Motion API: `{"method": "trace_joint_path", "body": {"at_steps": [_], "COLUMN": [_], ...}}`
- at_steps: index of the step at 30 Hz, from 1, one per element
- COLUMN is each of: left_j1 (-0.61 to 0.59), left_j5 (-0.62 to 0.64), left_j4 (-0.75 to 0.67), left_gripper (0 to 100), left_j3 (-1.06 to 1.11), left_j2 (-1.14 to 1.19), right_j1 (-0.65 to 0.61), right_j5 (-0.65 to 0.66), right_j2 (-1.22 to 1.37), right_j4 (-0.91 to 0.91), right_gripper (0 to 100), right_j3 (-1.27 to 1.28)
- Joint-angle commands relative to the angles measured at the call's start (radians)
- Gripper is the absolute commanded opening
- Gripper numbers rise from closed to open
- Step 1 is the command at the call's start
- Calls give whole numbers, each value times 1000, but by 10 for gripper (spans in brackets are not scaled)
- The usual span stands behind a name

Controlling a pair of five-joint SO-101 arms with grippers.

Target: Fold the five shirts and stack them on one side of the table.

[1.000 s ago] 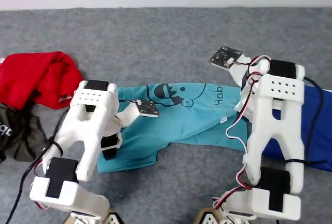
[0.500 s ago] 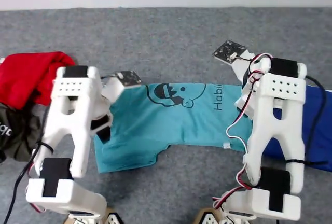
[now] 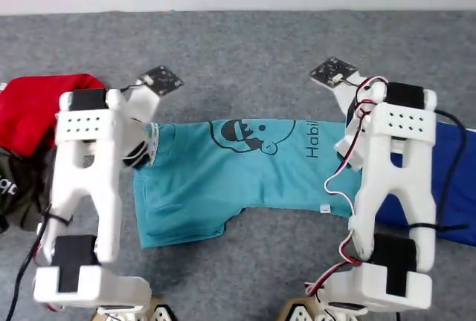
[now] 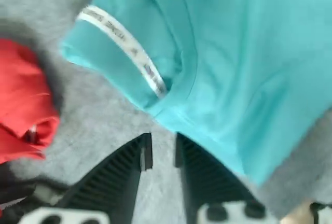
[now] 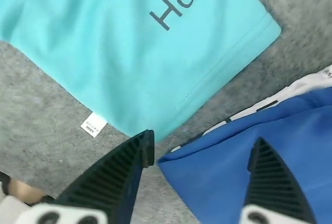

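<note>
Teal shirt (image 3: 245, 169) lies spread across the middle of the grey counter (image 3: 245, 53), print side up. It is mostly flat and folded in half lengthwise. The near edge is uneven and one sleeve sticks out toward the arm bases.

Your left gripper (image 4: 162, 149) hangs just off the teal shirt's collar end, over bare counter. Its jaws are nearly together with a thin gap, and nothing sits between them.

Your right gripper (image 5: 203, 151) hangs over the teal shirt's hem corner, where it meets the blue shirt (image 5: 290, 146). Its jaws are wide apart and empty.

Other shirts, placed from the teal one:
- Blue shirt lies just beyond the hem end, edges touching or nearly so. The right arm covers much of it in the high view, so you cannot tell whether it is folded.
- Red shirt (image 3: 37, 109) is bunched up, past the collar end.
- Dark shirt (image 3: 22, 191) is crumpled against the red one, also past the collar end.

You can count four shirts.

Progress, as a judgement: early. The teal shirt looks laid out and ready for its next fold, with the lengthwise fold already made. No tidy stack stands on either side of it. The red and dark shirts look untouched. You still have nearly all the folding and all the stacking to do.
</note>
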Motion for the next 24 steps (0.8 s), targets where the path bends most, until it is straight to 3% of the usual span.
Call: {"method": "trace_joint_path", "body": {"at_steps": [1, 8, 17, 24], "left_j1": [43, 66, -61, -64], "left_j5": [57, 100, 83, 49], "left_j4": [-51, -103, -103, 140], "left_gripper": [32, 30, 30, 29], "left_j3": [-45, -148, -490, -779], "left_j2": [77, 292, 603, 707], "right_j1": [-15, -13, -8, -15], "right_j5": [-72, -146, -152, -152], "right_j2": [-1, 4, 4, 4], "right_j4": [-4, -1, 5, 5], "right_gripper": [292, 291, 291, 291], "right_j3": [-49, -46, -46, -46]}}
